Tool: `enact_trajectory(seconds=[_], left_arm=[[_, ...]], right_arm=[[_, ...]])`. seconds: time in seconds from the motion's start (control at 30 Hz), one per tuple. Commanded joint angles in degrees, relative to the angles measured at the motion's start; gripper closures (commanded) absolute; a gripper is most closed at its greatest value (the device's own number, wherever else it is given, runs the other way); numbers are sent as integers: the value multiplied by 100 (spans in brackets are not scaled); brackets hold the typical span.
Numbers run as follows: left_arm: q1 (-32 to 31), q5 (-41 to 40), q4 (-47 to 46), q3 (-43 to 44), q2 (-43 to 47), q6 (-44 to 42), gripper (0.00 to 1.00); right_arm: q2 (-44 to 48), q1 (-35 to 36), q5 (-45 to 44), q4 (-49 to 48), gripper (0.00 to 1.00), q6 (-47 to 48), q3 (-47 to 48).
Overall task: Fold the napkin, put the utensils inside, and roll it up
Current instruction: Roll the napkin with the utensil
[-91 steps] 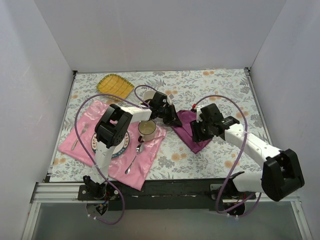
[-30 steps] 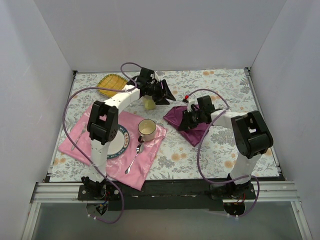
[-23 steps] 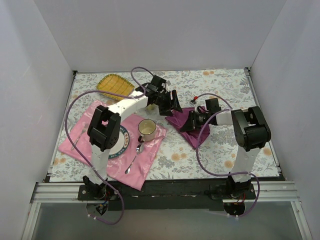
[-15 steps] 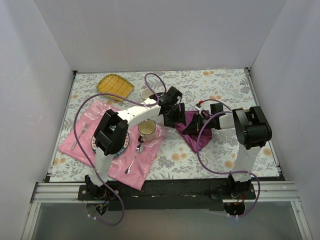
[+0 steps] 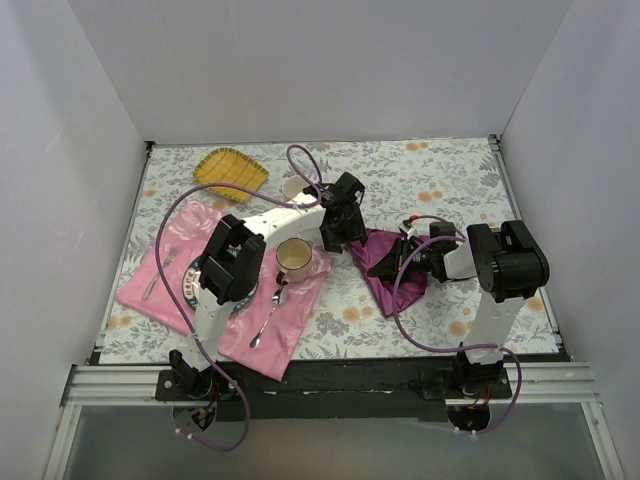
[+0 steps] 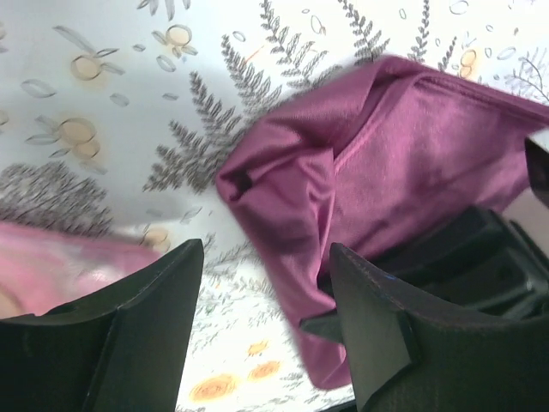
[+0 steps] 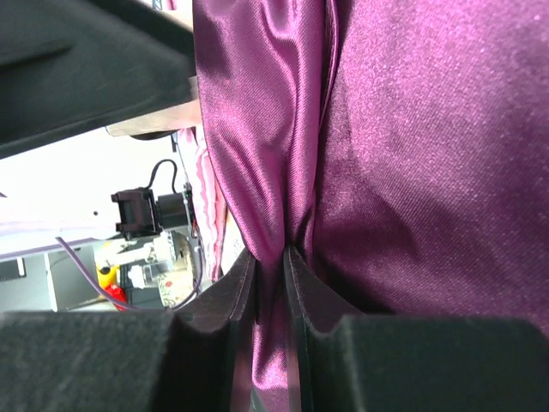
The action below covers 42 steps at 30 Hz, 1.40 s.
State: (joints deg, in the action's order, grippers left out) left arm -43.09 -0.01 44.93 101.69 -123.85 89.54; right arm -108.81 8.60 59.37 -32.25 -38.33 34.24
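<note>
The napkin (image 5: 378,268), a shiny dark purple cloth, lies crumpled on the floral table right of centre. My right gripper (image 5: 402,258) lies low at its right side, shut on a pinched fold of the napkin (image 7: 412,129); that fold runs between the right gripper (image 7: 270,275) pads. My left gripper (image 5: 342,238) hovers at the napkin's left edge. In the left wrist view the left gripper (image 6: 266,330) is open, and the napkin (image 6: 386,163) lies ahead of it with nothing between its fingers. The utensils are in view on the placemat.
A pink placemat (image 5: 160,285) lies at the left with a cream cup (image 5: 293,260), a silver spoon (image 5: 267,320) and a fork (image 5: 150,280) on it. A yellow dish (image 5: 231,168) and a small white cup (image 5: 293,187) stand at the back.
My left arm has moved away from the napkin's left edge and back to it, and its jaws have widened. The right gripper has closed on the napkin.
</note>
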Motion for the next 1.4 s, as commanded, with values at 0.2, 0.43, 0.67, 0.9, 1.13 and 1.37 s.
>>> enact_trajectory(seconds=[0.2, 0.43, 0.67, 0.9, 1.13, 1.37], left_arm=[[-94, 598, -783, -430, -227, 661, 41], [-121, 397, -1214, -756, -359, 864, 67], [-24, 273, -696, -27, -684, 267, 100], [55, 791, -55, 290, -807, 344, 100], [64, 941, 596, 870, -851, 836, 100], [73, 1055, 561, 730, -737, 1373, 100]], right_arm=[[53, 10, -471, -677, 99, -693, -286], [88, 10, -523, -415, 99, -389, -94], [1176, 317, -1805, 2844, 72, 1974, 872], [2364, 1493, -4499, 4622, 44, 2787, 1445], [2953, 3331, -7596, 4544, 33, 2181, 1217], [2471, 4272, -8837, 4587, 31, 1838, 1348]])
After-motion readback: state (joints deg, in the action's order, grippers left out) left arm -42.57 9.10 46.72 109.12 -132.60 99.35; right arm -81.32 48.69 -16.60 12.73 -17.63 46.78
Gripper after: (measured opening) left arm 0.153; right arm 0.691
